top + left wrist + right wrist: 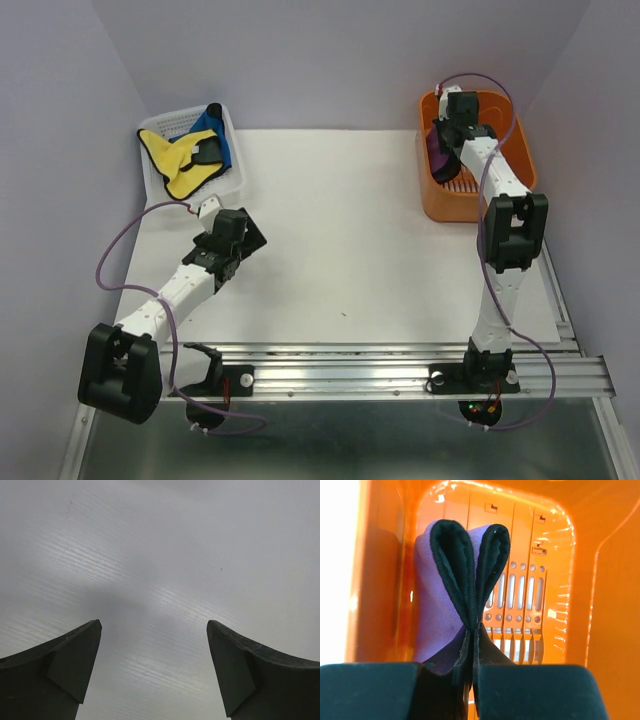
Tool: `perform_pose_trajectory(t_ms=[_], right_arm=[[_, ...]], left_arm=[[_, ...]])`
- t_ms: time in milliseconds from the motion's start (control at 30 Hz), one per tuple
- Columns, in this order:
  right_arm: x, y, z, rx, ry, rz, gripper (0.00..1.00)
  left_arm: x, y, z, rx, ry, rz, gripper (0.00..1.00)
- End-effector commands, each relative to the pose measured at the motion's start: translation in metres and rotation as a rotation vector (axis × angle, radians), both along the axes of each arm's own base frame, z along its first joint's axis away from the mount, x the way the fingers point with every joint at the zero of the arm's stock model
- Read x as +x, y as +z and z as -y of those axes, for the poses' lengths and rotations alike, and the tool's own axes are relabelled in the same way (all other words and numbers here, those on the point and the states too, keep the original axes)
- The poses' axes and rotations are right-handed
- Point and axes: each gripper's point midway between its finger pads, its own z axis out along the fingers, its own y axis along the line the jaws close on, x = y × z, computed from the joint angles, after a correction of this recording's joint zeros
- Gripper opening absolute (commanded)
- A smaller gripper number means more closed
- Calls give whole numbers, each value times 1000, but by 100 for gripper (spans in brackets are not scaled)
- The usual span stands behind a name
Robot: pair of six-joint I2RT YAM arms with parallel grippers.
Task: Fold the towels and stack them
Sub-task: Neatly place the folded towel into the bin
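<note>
My right gripper [446, 136] is inside the orange bin [505, 150], shut on the purple towel [438, 156]. In the right wrist view the purple towel [437, 610] hangs folded over, its dark edging pinched between my fingers [470, 645]. The yellow towel [180, 160] and the blue towel [217, 135] lie crumpled together in the white mesh basket [160, 126] at the back left. My left gripper [238, 236] is open and empty, hovering low over the bare white table [160, 580], a little in front of the basket.
The orange bin's slotted floor [520, 600] and walls closely surround the right gripper. The table's metal rail [400, 360] runs along the near edge. Purple cables loop beside both arms.
</note>
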Motion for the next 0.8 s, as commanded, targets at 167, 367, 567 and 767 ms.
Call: perform_pose_trajectory(t_ms=[167, 367, 567, 767], right_arm=[[26, -1, 24, 42, -31, 66, 1], [31, -24, 44, 39, -65, 34, 4], [31, -27, 59, 16, -130, 40, 40], [32, 2, 63, 19, -164, 103, 80]], left_arm=[[8, 17, -6, 14, 23, 62, 99], [12, 19, -6, 20, 30, 63, 99], [17, 22, -3, 15, 25, 64, 99], [29, 37, 2, 4, 21, 89, 99]])
